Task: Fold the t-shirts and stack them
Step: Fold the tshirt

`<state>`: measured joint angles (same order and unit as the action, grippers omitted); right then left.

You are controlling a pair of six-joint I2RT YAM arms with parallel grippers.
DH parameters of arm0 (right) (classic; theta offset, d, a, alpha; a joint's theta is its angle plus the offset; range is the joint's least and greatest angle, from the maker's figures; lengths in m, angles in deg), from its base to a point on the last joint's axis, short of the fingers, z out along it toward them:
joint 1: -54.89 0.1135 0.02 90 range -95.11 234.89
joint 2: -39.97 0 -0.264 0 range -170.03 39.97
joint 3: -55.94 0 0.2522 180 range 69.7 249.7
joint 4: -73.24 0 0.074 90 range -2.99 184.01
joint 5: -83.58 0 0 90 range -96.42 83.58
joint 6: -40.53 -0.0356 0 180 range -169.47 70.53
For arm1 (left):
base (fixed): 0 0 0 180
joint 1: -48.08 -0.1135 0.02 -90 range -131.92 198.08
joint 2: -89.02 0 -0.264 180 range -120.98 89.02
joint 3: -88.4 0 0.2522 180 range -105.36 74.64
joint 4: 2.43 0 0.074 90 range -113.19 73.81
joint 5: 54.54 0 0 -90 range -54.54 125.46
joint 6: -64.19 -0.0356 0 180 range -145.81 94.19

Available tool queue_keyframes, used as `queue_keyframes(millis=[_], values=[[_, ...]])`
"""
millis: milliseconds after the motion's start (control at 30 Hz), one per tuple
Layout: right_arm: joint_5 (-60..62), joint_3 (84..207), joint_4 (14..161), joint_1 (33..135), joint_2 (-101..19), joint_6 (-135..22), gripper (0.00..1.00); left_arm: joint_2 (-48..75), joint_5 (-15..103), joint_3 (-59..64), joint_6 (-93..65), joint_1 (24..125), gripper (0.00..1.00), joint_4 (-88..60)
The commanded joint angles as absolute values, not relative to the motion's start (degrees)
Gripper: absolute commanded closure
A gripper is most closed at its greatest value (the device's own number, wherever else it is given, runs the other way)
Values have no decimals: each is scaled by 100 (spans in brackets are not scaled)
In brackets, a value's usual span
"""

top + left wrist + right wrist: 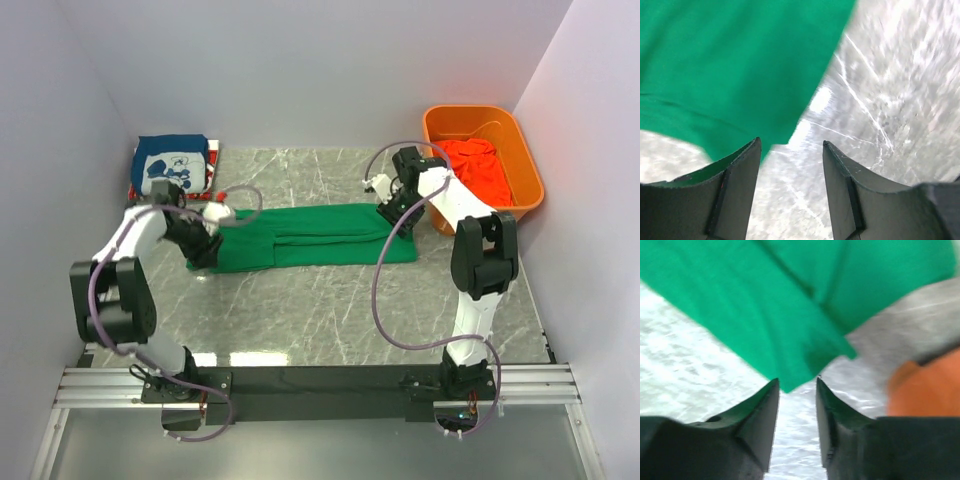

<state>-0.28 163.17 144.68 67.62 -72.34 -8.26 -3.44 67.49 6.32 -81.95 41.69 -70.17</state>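
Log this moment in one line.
green t-shirt: folded into long strip, flat on table | left pincer: open, empty, at its left end | right pincer: open, empty, at its right end

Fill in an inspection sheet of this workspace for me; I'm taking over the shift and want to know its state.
Surface: grey marbled table.
Job's things: green t-shirt folded into a long strip mid-table; dark blue tee folded atop a red tee, far left corner; orange-red tee in the bin.
Clutter: orange bin, far right corner.
Grippers: left gripper open at the strip's left end, holding nothing; right gripper open at its right end, holding nothing.
Cables: purple cables loop along each arm.
Surroundings: plain white walls on three sides.
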Motion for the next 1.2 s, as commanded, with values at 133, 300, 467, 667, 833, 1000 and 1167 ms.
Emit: queue_keyframes(millis=[133, 300, 467, 667, 833, 1000, 1167], values=[[931, 16339, 14861, 7035, -7121, -1500, 63, 790, 6051, 2216, -8707, 4430, 43, -5196], [1256, 16436, 14818, 7334, -7244, -1765, 63, -139, 6647, 1594, -8497, 4124, 45, -6757], [1248, 16322, 14686, 7457, -7191, -1853, 64, -958, 7263, 865, -7715, 3780, 40, -7490], [1125, 16181, 14642, 7449, -7104, -1800, 64, -1600, 7615, 397, -7266, 3463, 39, -7657], [1055, 16058, 14581, 7457, -7042, -1783, 64, -1715, 7641, 397, -7152, 3428, 38, -7710], [1055, 15970, 14528, 7457, -7015, -1792, 64, -1671, 7571, 529, -6863, 3428, 41, -7509], [1046, 15988, 14528, 7449, -7042, -1800, 64, -1732, 7659, 599, -6572, 3446, 42, -7253]])
